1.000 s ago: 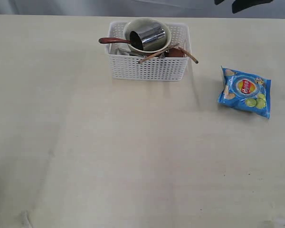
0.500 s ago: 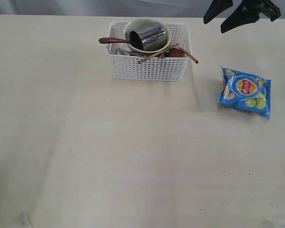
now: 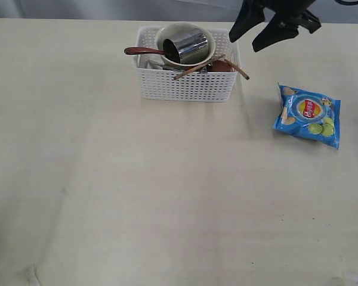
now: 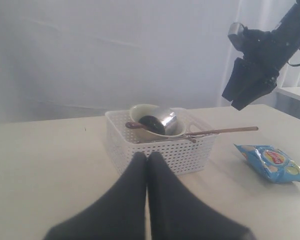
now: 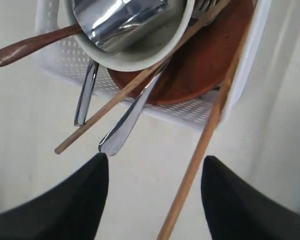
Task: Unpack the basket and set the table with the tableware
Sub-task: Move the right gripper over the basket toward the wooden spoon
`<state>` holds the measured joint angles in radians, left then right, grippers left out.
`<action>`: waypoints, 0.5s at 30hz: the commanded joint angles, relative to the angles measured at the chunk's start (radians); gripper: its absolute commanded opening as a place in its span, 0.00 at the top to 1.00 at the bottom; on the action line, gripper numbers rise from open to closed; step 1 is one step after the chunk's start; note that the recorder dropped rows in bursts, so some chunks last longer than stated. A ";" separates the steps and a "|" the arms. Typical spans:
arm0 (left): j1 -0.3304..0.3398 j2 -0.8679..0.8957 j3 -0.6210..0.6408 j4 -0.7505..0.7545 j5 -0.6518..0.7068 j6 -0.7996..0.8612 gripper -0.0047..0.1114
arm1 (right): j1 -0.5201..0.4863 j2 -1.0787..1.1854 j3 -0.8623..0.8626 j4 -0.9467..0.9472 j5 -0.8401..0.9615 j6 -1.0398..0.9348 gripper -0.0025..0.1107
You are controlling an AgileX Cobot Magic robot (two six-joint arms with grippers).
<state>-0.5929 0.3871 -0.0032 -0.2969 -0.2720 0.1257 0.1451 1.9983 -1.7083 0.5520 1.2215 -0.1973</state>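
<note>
Right gripper (image 3: 249,39) is seen spread wide, nothing held; the basket (image 3: 187,89), loaded with bowl (image 3: 173,27), cup (image 3: 188,44) and chopsticks (image 3: 197,67), is located just beneath its fingertips. Left gripper (image 4: 147,167) is pressed together, empty, with the basket set well ahead.

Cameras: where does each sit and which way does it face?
Exterior view: high above, looking down on the basket and chips bag; open right gripper shows.
Left wrist view: low over the table, facing the basket's side; shut left gripper shows.
Right wrist view: above the basket, looking down; its open fingertips show.
Shared: all three see the basket.
</note>
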 commanded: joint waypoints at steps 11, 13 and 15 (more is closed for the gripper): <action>0.002 -0.004 0.003 0.004 -0.002 0.001 0.96 | 0.030 0.009 -0.024 -0.136 0.000 0.080 0.51; 0.002 -0.004 0.003 0.004 -0.002 0.001 0.96 | 0.046 0.010 -0.024 -0.148 0.000 0.089 0.51; 0.002 -0.004 0.003 0.004 -0.002 0.001 0.96 | 0.062 0.020 -0.024 -0.151 0.000 0.107 0.51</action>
<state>-0.5929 0.3871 -0.0032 -0.2969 -0.2720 0.1257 0.1878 2.0104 -1.7248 0.4186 1.2215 -0.1098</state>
